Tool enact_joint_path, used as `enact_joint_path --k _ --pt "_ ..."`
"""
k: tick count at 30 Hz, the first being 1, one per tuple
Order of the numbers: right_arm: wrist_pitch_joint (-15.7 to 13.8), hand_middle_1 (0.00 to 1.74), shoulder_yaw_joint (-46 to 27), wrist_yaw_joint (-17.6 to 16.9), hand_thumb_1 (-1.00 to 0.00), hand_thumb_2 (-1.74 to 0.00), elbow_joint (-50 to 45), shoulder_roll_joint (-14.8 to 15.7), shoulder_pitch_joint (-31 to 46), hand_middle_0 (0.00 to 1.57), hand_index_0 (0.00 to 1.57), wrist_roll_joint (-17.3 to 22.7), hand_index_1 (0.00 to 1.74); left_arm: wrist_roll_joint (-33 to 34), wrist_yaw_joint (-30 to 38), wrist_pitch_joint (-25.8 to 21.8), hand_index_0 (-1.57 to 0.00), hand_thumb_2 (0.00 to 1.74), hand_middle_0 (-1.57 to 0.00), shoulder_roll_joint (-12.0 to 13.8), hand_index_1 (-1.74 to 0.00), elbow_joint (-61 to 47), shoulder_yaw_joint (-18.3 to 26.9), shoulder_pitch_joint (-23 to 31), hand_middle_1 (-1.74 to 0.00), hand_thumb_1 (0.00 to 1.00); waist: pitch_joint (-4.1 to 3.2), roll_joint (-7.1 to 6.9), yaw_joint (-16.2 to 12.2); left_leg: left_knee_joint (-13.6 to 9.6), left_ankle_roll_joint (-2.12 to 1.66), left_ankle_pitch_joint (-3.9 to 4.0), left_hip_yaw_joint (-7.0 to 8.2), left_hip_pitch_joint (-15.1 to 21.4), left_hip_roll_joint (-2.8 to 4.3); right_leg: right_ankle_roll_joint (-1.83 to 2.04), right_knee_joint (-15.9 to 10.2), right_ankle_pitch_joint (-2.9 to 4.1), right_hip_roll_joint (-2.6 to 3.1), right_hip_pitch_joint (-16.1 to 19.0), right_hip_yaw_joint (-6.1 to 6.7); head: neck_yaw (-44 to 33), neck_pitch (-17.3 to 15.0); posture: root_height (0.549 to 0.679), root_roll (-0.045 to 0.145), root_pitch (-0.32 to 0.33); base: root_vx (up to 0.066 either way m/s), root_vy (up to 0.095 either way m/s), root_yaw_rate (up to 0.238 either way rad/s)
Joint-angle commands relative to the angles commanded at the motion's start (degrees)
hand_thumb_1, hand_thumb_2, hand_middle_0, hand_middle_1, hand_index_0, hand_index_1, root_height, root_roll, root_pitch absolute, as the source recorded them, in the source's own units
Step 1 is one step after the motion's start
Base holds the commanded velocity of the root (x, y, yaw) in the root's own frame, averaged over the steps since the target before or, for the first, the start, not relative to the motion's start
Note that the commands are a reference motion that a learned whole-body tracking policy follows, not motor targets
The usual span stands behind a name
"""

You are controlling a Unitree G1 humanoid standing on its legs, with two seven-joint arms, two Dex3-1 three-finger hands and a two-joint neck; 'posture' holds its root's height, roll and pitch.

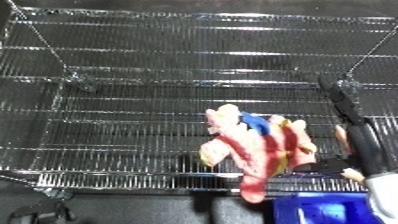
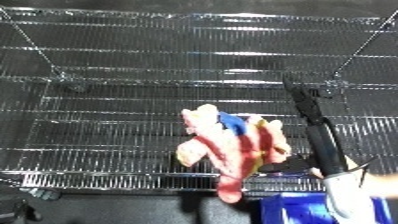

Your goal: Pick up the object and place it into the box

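- Pink soft plush toy [image 1: 256, 148], with a blue patch near its top and yellowish bits along one side, lies on the silver wire-rack shelf [image 1: 133, 125], close to the shelf's front edge and toward its right side.
- One narrow pink part of the toy hangs down over the shelf's front edge, just beside the blue bin.
- Blue plastic bin [image 2: 298, 209] shows only partly, below the shelf's front edge near the front right corner; its inside cannot be made out.
- Right hand [image 2: 313, 120], black, reaches over the right side of the shelf, with its fingers [image 1: 342, 102] straight and stretched toward the far edge, closed on nothing.
- Right hand sits just beside the plush toy on the toy's right; whether they touch cannot be told.
- White and silver forearm [image 2: 348, 192] enters from the lower right corner, passing over the bin.
- Left hand shows only partly, at the lower left corner of both views.
- Dark floor [image 1: 133, 207] shows below the shelf's front edge.
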Motion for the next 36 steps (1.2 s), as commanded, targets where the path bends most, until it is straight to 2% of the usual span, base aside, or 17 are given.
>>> enact_joint_path --k 3,5,9,16,23,28,36 --pt "0.76 0.0 4.25 1.23 0.0 0.0 4.79 -5.35 -5.75 0.0 0.0 -1.01 0.0 -0.85 -0.02 -0.61 -1.57 1.74 -1.57 1.62 -1.74 -0.43 -0.52 0.0 -1.74 1.0 0.46 0.24 0.7 0.25 -0.11 0.14 -0.01 -0.37 0.0 0.05 0.32 0.29 -0.03 -0.67 0.19 2.53 -1.38 0.647 0.036 -0.11 0.005 -0.017 -0.026" --pt "1.24 0.0 7.74 2.11 0.0 0.0 8.58 -7.75 -9.75 0.0 0.0 -1.95 0.0 -1.3 0.01 -1.06 -1.57 1.74 -1.57 2.38 -1.74 -0.79 -1.0 -0.14 -1.74 1.0 0.84 0.52 1.1 0.43 -0.15 0.22 0.01 -0.59 -0.01 0.06 0.5 0.44 0.0 -1.07 0.35 4.09 -2.46 0.647 0.036 -0.108 0.001 -0.01 -0.054" --pt "2.47 0.0 13.91 3.63 0.0 0.0 15.39 -9.25 -15.37 0.0 0.0 -4.02 0.0 -1.89 0.08 -1.73 -1.57 1.74 -1.57 2.91 -1.74 -1.25 -2.04 -0.11 -1.74 1.0 1.59 1.1 1.52 0.86 -0.17 0.29 0.03 -1.0 -0.13 0.05 0.77 0.59 0.11 -1.68 0.66 6.76 -3.5 0.647 0.038 -0.105 0.008 -0.003 -0.065" --pt "3.54 0.0 21.49 5.69 0.0 0.0 23.82 -8.39 -21.28 0.0 0.0 -8.11 0.0 -2.44 -0.45 -2.59 -1.57 1.74 -1.57 3.18 -1.74 -1.46 -4.43 -0.29 -1.74 1.0 2.29 2.29 2.09 1.29 -0.08 0.32 -0.33 -1.92 -0.54 0.07 1.05 0.66 0.09 -2.73 0.95 9.75 -3.93 0.646 0.039 -0.095 0.022 -0.002 -0.017" --pt "2.77 0.0 26.51 6.25 0.0 0.0 31.1 -6.39 -26.89 0.0 0.0 -9.53 0.0 -2.65 -0.16 -3.16 -1.57 1.74 -1.57 3.09 -1.74 -1.4 -6.05 -1.1 -1.74 1.0 3.32 3.33 2.46 2.25 -0.05 0.26 -0.58 -3.39 -0.93 -0.04 1.88 0.6 0.0 -4.23 1.21 11.9 -3.16 0.645 0.041 -0.08 0.014 0.001 0.003" --pt "2.54 0.0 28.33 6.71 0.0 0.0 33.59 -5.09 -28.22 0.0 0.0 -10.09 0.0 -2.72 0.07 -3.47 -1.57 1.74 -1.57 3.0 -1.74 -1.5 -6.57 -1.67 -1.74 1.0 4.07 3.74 2.49 2.49 -0.04 0.35 -0.78 -4.34 -1.08 -0.1 2.15 0.64 0.06 -5.21 1.32 12.27 -1.77 0.645 0.041 -0.069 0.014 -0.001 0.003" --pt "2.99 0.0 29.84 7.29 0.0 0.0 39.68 -1.92 -28.72 0.0 0.0 -10.88 0.0 -2.78 0.29 -3.94 -1.57 1.74 -1.57 2.83 -1.74 -1.91 -7.07 -1.56 -1.74 1.0 4.23 4.37 2.95 3.31 -0.02 0.14 -1.12 -6.28 -1.09 -0.21 2.78 0.57 0.09 -6.92 1.25 12.96 1.37 0.644 0.04 -0.046 0.007 -0.002 -0.006"
